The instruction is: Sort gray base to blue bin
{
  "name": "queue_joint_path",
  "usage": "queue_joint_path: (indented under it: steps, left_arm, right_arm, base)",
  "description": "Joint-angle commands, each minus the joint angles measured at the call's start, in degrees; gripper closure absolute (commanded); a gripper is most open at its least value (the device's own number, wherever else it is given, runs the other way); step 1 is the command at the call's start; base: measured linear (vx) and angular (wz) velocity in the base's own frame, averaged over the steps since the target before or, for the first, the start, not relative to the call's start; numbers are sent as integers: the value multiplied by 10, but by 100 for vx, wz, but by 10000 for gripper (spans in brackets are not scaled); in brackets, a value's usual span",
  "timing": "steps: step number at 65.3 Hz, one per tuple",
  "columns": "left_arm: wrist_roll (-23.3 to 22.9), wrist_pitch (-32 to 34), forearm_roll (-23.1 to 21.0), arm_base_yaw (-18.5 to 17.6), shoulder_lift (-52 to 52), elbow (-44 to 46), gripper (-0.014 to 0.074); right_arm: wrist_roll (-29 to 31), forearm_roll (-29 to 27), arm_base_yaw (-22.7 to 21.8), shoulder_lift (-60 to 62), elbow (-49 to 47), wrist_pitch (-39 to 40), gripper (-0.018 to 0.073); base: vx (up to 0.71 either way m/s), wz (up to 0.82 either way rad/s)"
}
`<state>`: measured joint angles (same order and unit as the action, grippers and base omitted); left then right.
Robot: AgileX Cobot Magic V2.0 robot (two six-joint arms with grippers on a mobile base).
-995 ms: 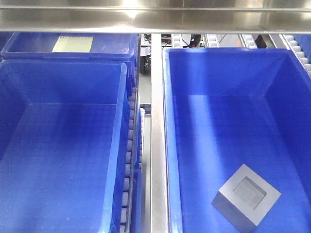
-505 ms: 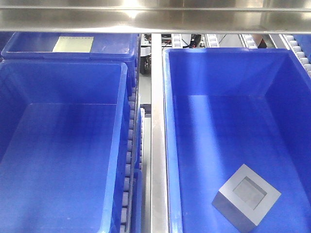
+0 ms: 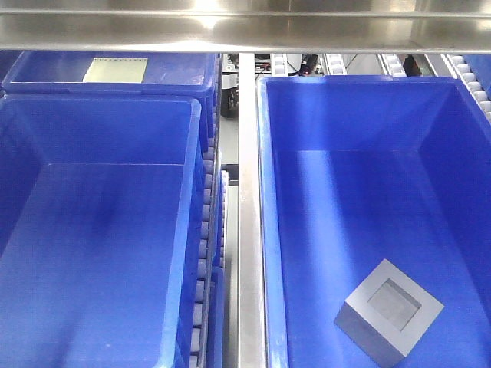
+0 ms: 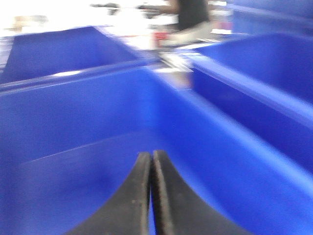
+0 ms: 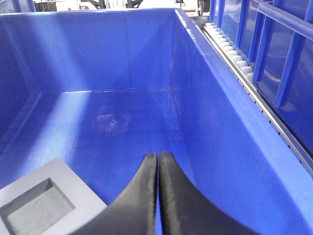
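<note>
The gray base point(image 3: 389, 310) lies recess up on the floor of the right blue bin point(image 3: 263, 192), near its front. It also shows in the right wrist view point(image 5: 44, 205) at the lower left. My right gripper point(image 5: 158, 155) is shut and empty inside that bin, just right of the base and apart from it. My left gripper point(image 4: 150, 154) is shut and empty over the left blue bin point(image 4: 98, 98). That bin point(image 3: 188, 230) holds nothing that I can see. Neither gripper shows in the front view.
A steel divider rail point(image 3: 249, 253) runs between the two bins. Another blue bin point(image 3: 176, 77) with a pale sheet point(image 3: 115, 69) stands at the back left. A steel shelf edge point(image 3: 245, 31) crosses the top. Roller tracks point(image 5: 234, 58) run right of the right bin.
</note>
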<state>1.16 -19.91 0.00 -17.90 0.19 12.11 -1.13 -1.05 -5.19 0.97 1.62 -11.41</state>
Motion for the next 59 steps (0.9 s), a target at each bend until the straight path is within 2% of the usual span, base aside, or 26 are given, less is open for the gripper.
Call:
queue_joint_path:
  steps: [1, 11, 19, 26, 33, 59]
  left_arm:
    - [0, 47, 0, 64, -19, -3, 603]
    - [0, 98, 0, 150, -17, -43, 603]
    - [0, 161, 0, 178, -17, -81, 603]
    - [0, 199, 0, 183, -17, -115, 603]
    - [0, 176, 0, 183, -17, -124, 603]
    - [0, 163, 0, 183, -17, -124, 603]
  right_arm:
    - [4, 4, 0, 1, 1, 30, 564]
    - [4, 4, 0, 1, 1, 30, 564]
    - [4, 4, 0, 1, 1, 30, 564]
    - [4, 4, 0, 1, 1, 30, 564]
    - [4, 4, 0, 1, 1, 30, 564]
    - [4, 4, 0, 1, 1, 30, 564]
  base:
    - [0, 0]
    - [0, 0]
    - [0, 0]
    - [0, 0]
    - [0, 0]
    - [0, 0]
